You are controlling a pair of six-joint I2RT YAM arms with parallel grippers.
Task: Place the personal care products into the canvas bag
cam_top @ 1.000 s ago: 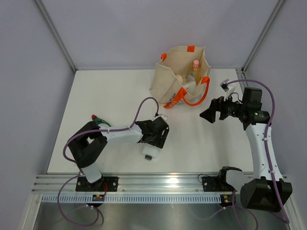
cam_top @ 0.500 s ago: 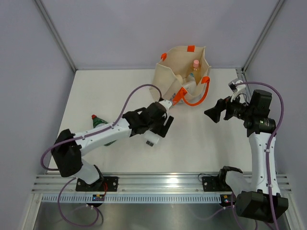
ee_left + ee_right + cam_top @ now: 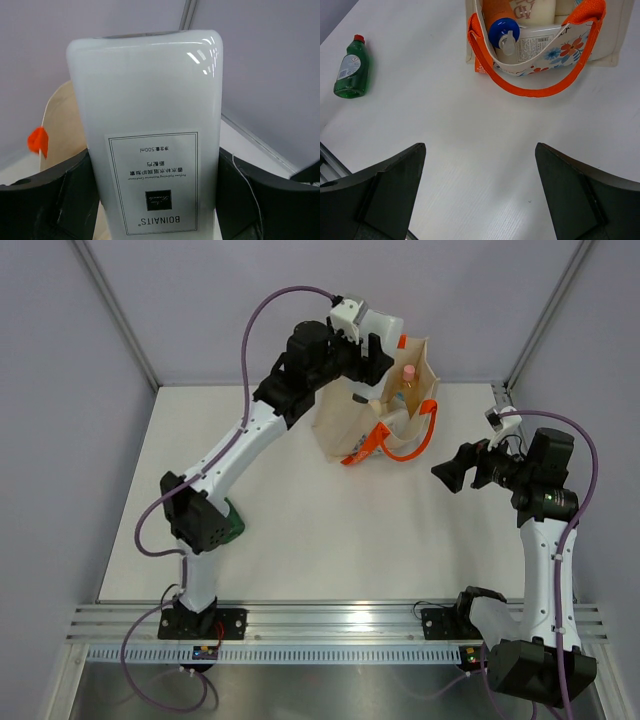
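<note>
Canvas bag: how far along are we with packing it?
Done: at least a pink-capped bottle and an orange blue-capped bottle sit inside the canvas bag. In hand: the left claw grips a white bottle above the bag, not yet released. Left: the green bottle lies on the table; the right claw hovers open and empty.

The white bottle (image 3: 150,100) in the left wrist view carries a boxed label (image 3: 154,185), upside down to the camera. It shows the brand "BOINAITS" in capitals, a small black square logo, 2 lines of Chinese characters and "500ml".

In the right wrist view, large tan letters on the cream bottle (image 3: 495,7) are cut off by the frame edge. The fine print on the white container (image 3: 535,44) beside it and on the green bottle (image 3: 351,70) is too small to read.
</note>
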